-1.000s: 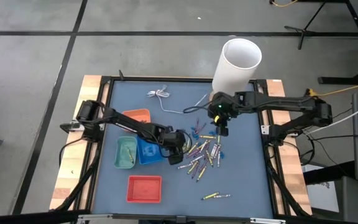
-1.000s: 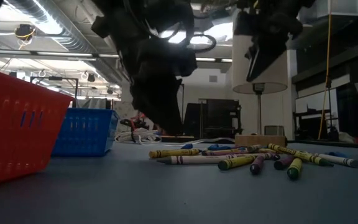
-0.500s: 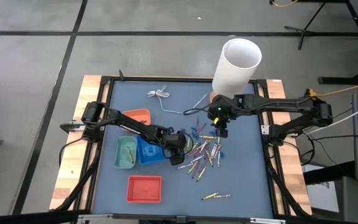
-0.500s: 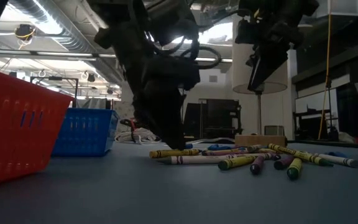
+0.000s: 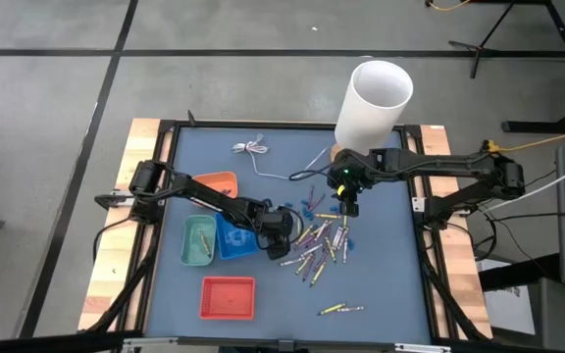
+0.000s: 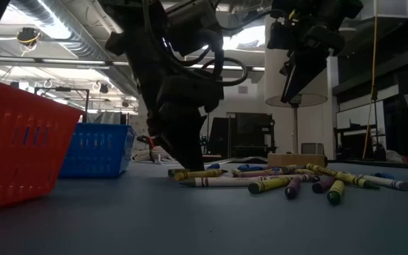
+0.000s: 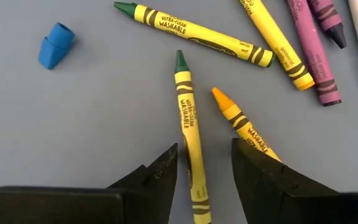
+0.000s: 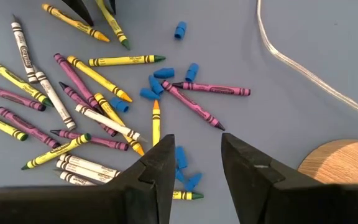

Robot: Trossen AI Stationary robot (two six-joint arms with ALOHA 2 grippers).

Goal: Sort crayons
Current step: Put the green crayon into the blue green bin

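Now a green-tipped crayon (image 7: 188, 130) lies between the left end effector's (image 7: 204, 165) parted fingers.

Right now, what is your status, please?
Left gripper low, jaws open astride a green-tipped yellow crayon. Right gripper open above the crayon pile. Orange-tipped crayon close beside.

Yellow, purple and white crayons (image 5: 320, 245) with black-banded wrappers on a blue-grey tabletop (image 5: 381, 265); red tray (image 5: 228, 297), blue bits (image 8: 155, 84)

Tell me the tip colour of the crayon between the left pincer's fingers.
Green tip; left wrist view shows it best.
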